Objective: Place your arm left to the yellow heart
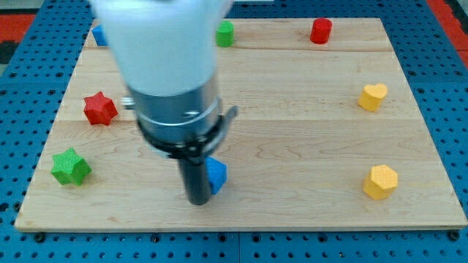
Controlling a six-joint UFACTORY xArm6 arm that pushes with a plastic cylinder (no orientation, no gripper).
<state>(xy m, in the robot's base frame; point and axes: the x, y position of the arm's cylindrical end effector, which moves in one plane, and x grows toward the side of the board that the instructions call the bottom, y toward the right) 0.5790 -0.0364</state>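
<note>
The yellow heart (pixel 373 96) lies at the view's right side of the wooden board (pixel 292 146). My tip (pixel 198 201) is at the lower end of the dark rod, low in the middle-left of the board, far to the left of the heart. It is right beside a blue block (pixel 216 174), which is partly hidden behind the rod. The arm's white and dark body covers the upper left of the board.
A yellow hexagon block (pixel 381 181) lies at the lower right. A red cylinder (pixel 320 31) and a green cylinder (pixel 224 33) stand along the top edge. A red star (pixel 99 109) and a green star (pixel 71 166) lie at the left. Another blue block (pixel 99 35) peeks out at top left.
</note>
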